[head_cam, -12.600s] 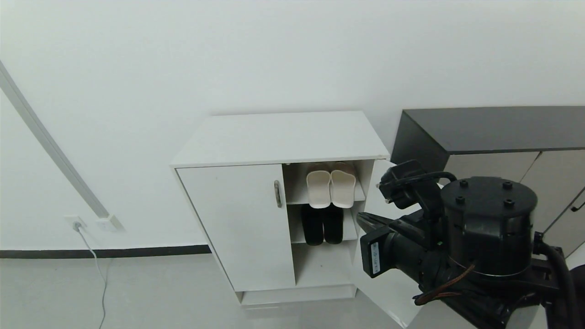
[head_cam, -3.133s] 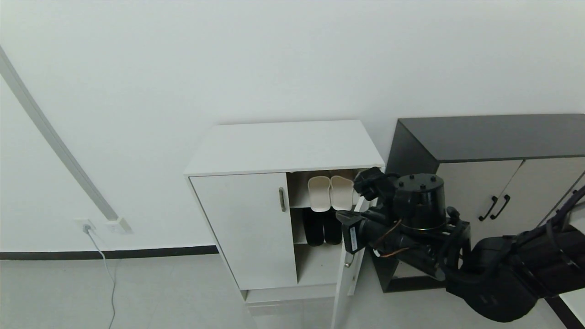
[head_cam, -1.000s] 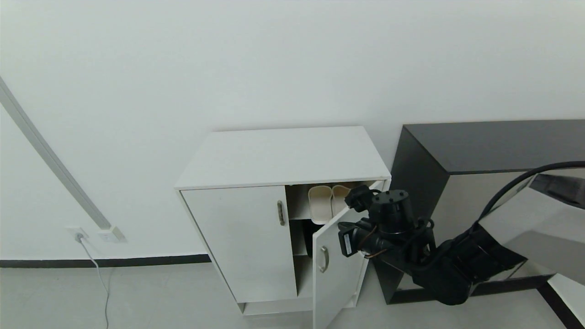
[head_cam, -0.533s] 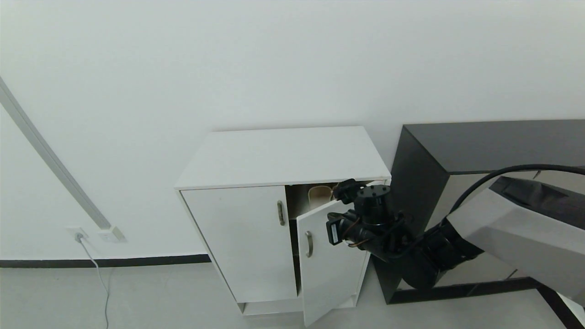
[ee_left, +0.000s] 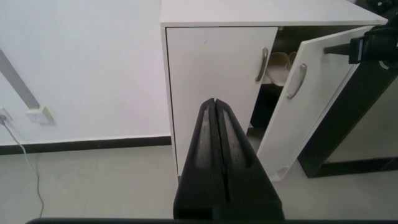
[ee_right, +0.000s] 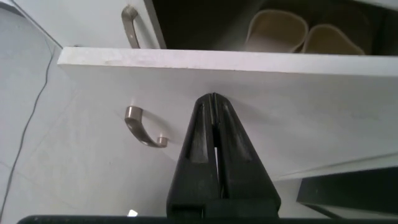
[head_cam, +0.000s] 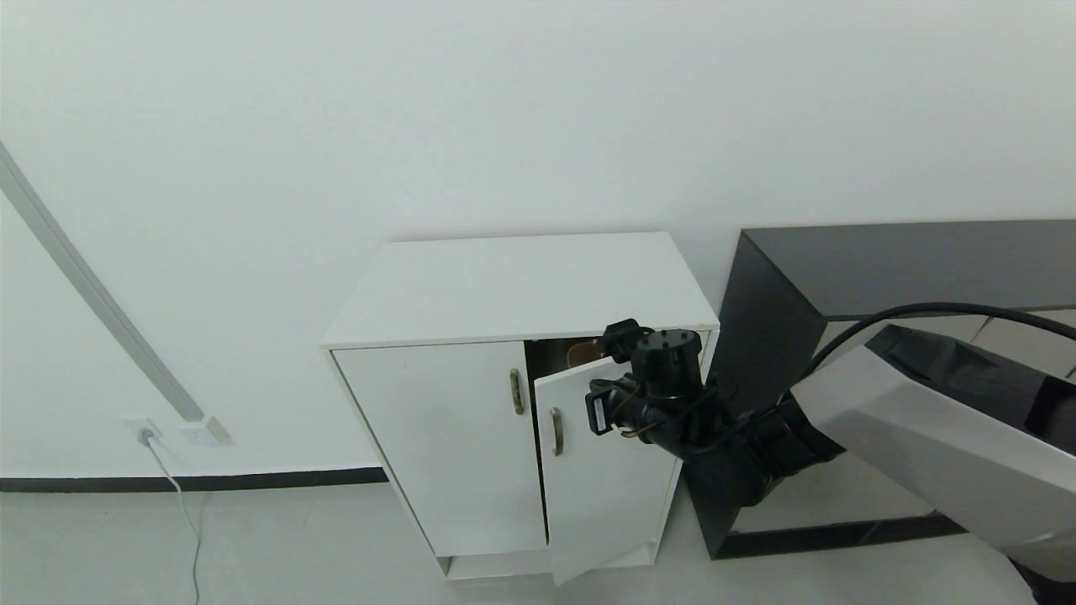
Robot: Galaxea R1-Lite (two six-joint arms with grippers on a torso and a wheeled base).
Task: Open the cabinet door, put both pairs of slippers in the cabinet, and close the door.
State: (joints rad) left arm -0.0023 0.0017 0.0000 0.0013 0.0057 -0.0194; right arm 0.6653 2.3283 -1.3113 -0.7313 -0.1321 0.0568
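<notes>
1. Standing against the wall in front of you is the white cabinet (head_cam: 521,286). A dark sideboard (head_cam: 883,252) sits just beside it on your right.
2. You can see that the cabinet's left door (head_cam: 437,445) is shut flat. The right door (head_cam: 605,496) is ajar by a narrow angle, with its free edge swung out a little past the left door's edge.
3. Your right gripper (ee_right: 214,98) has its fingers pressed together with nothing between them. The tips appear to touch the right door's outer face, just below its top edge and well to the hinge side of the handle.
4. Your left gripper (ee_left: 214,102) is also closed tight and holds nothing. It hangs well back from the cabinet and points toward the left door.
5. The beige slippers (ee_right: 278,30) lie side by side on the upper shelf inside, and you glimpse them over the top of the ajar door. The space below that shelf is too dark for you to make out.
6. You have two curved metal handles close together at the doors' meeting edges: the left door handle (head_cam: 514,391) and, slightly lower and nearer you, the right door handle (head_cam: 556,431).
7. Low on the wall, far to your left, a wall socket (head_cam: 143,413) has a cable (head_cam: 189,521) trailing down to the floor.
</notes>
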